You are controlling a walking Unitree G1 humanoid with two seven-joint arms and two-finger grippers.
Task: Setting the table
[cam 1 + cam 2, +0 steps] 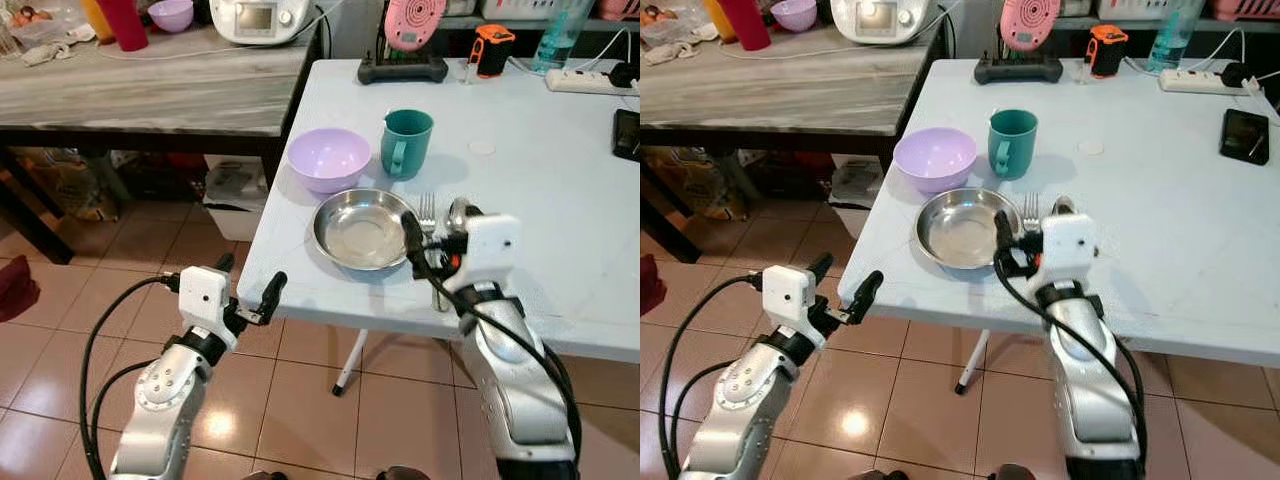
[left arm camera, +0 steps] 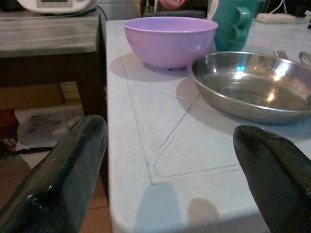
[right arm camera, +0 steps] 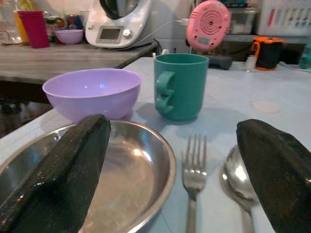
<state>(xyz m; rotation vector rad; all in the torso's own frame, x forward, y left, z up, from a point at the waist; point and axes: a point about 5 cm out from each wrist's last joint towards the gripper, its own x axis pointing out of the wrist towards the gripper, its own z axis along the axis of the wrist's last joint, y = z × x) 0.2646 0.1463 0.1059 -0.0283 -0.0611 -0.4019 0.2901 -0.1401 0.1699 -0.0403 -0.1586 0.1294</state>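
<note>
On the pale counter (image 1: 540, 200) in the head views, a shiny steel plate (image 1: 362, 228) sits near the front edge, with a lilac bowl (image 1: 328, 158) at its 11 o'clock, a teal mug (image 1: 406, 143) at 1 o'clock, and a fork (image 1: 428, 212) and spoon (image 1: 1062, 207) at 3 o'clock. The right gripper (image 1: 437, 240) hovers over the cutlery.

From the left wrist, the left gripper (image 2: 170, 170) shows fingers (image 2: 63, 174) spread wide and empty at the counter's edge.

From the right wrist, the fingers (image 3: 58, 170) gape apart, holding nothing, straddling plate and spoon.

The right pincer (image 1: 432, 240) hides the fork (image 1: 428, 212) and spoon (image 1: 457, 211) handles
</note>
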